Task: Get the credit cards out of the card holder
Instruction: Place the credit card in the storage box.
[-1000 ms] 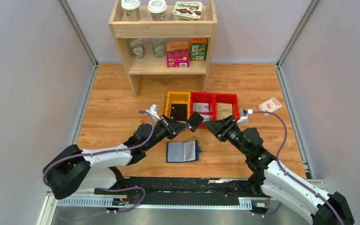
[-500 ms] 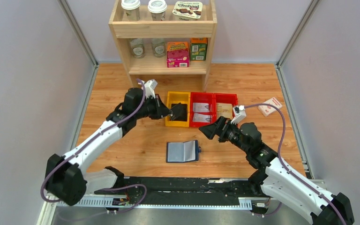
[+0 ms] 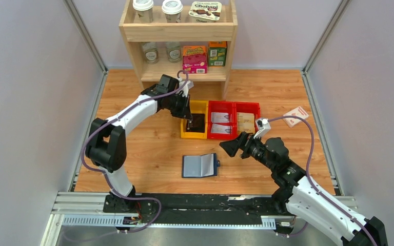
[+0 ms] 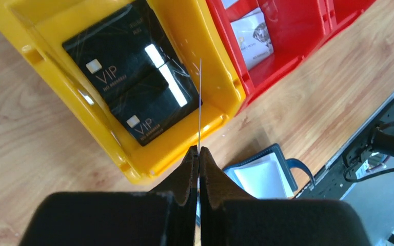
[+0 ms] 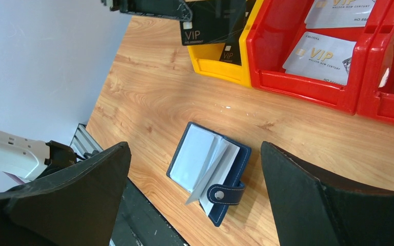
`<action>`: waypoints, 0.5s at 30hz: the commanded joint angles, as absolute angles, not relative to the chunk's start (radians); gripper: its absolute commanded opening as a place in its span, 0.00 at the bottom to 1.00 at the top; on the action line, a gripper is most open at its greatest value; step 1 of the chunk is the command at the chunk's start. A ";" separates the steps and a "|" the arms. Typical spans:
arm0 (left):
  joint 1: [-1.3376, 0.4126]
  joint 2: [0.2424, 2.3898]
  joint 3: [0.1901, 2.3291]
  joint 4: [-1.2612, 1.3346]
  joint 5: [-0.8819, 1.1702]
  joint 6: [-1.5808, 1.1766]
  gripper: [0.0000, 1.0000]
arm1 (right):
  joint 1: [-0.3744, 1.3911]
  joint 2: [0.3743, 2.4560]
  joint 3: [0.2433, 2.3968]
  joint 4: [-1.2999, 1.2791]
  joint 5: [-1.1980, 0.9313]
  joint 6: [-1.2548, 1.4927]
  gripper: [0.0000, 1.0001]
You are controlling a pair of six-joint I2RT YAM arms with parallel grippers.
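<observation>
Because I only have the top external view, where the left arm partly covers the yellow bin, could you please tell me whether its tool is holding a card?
Observer: Yes, the left tool is shut on a card, edge-on above the yellow bin.
Operator: How many cards are in that bin?
Observer: Two black VIP cards lie overlapping on its floor.
Operator: Does the holder show any more?
Observer: The card holder lies open; its visible sleeves are pale, no black card showing.

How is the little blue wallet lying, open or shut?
Open. The wallet lies spread on the table, pale sleeves facing up, snap tab undone.
</observation>
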State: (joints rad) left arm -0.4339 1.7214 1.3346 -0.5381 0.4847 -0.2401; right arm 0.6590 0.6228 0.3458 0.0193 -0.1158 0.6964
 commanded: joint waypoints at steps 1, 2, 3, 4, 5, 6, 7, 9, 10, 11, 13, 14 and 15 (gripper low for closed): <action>-0.425 1.830 1.457 -0.637 0.515 -0.117 0.00 | 0.663 0.607 0.342 0.061 -0.124 0.652 1.00; -0.425 1.842 1.480 -0.646 0.521 -0.109 0.00 | 0.663 0.609 0.342 0.061 -0.126 0.650 1.00; -0.425 1.862 1.486 -0.646 0.525 -0.110 0.00 | 0.663 0.607 0.342 0.063 -0.127 0.650 1.00; -0.425 1.870 1.491 -0.641 0.525 -0.110 0.00 | 0.663 0.609 0.342 0.064 -0.126 0.650 1.00; -0.425 1.881 1.491 -0.635 0.528 -0.113 0.00 | 0.663 0.606 0.339 0.064 -0.127 0.652 1.00; -0.425 1.885 1.491 -0.626 0.526 -0.118 0.00 | 0.663 0.606 0.337 0.066 -0.127 0.652 1.00; -0.426 1.890 1.486 -0.623 0.529 -0.120 0.00 | 0.663 0.607 0.339 0.066 -0.127 0.653 1.00; -0.426 1.896 1.480 -0.606 0.535 -0.126 0.01 | 0.663 0.607 0.337 0.066 -0.129 0.653 1.00; -0.426 1.896 1.471 -0.597 0.531 -0.132 0.02 | 0.663 0.607 0.339 0.066 -0.132 0.655 1.00; -0.428 1.898 1.467 -0.589 0.529 -0.136 0.04 | 0.663 0.606 0.339 0.066 -0.130 0.655 1.00; -0.433 1.901 1.457 -0.572 0.528 -0.153 0.09 | 0.663 0.607 0.339 0.063 -0.124 0.660 1.00; -0.439 1.902 1.460 -0.572 0.519 -0.159 0.11 | 0.663 0.609 0.339 0.058 -0.121 0.660 1.00; -0.442 1.907 1.460 -0.575 0.499 -0.160 0.15 | 0.663 0.607 0.344 0.054 -0.118 0.660 1.00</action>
State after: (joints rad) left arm -0.4309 1.9026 1.4574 -0.6025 0.5068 -0.1566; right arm 0.6590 0.6197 0.3405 0.0189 -0.1242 0.6754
